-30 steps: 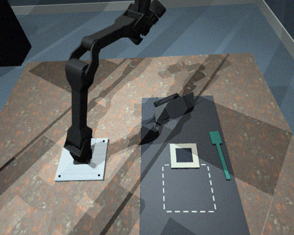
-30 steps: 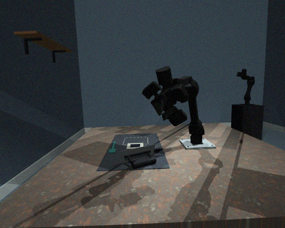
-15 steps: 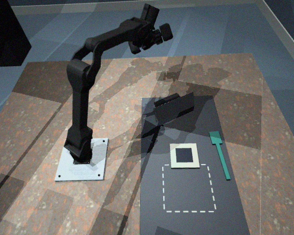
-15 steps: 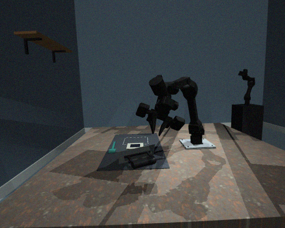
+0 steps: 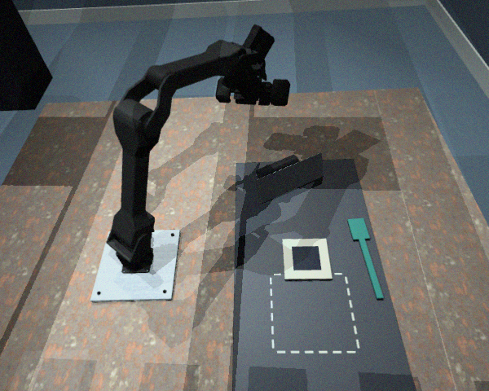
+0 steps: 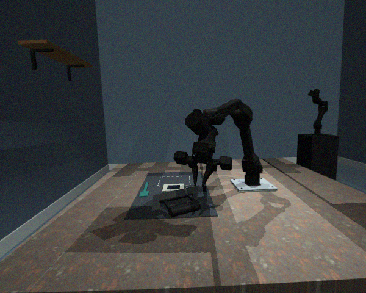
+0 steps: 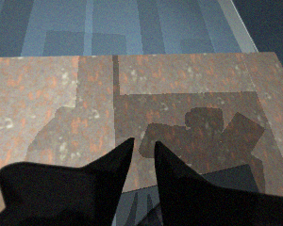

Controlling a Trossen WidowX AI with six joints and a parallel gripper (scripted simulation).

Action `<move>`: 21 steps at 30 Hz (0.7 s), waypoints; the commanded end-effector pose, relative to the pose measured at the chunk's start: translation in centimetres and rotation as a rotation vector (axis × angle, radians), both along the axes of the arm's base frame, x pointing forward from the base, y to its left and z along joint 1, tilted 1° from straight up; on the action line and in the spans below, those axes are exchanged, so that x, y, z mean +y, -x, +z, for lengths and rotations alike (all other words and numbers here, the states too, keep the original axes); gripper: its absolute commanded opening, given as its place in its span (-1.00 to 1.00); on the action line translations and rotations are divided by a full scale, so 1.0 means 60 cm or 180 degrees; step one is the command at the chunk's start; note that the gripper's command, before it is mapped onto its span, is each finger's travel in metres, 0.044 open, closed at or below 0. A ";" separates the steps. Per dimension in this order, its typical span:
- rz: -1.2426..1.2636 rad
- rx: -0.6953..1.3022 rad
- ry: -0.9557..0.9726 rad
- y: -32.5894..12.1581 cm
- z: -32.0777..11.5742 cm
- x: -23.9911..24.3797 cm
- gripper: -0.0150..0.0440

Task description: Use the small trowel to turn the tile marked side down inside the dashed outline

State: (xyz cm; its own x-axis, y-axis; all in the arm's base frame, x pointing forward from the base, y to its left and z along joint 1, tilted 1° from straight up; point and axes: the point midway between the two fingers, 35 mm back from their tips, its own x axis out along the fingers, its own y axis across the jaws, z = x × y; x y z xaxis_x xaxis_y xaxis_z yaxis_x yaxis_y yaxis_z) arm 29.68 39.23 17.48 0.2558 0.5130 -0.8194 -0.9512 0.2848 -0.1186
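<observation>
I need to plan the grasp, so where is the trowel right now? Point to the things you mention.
In the top view, the trowel (image 5: 370, 266) (image 6: 144, 193) lies on the mat (image 5: 312, 366) (image 6: 139, 212) at its far end, beyond the tile (image 5: 287, 258) (image 6: 165, 189).

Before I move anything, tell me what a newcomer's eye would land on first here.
Probably the black robot arm, rising from its pale base plate and arching over the table. Next, the teal spatula lying on the dark mat, and beside it the cream-bordered tile with its dark square facing up, at the dashed outline's edge.
</observation>
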 end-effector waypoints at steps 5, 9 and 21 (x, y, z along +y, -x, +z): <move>-0.0666 0.0476 0.0306 0.003 -0.038 -0.060 -0.15; -0.1001 0.0698 0.0457 0.008 -0.054 -0.089 -0.15; -0.2041 0.1249 0.0938 0.030 -0.091 -0.175 -0.15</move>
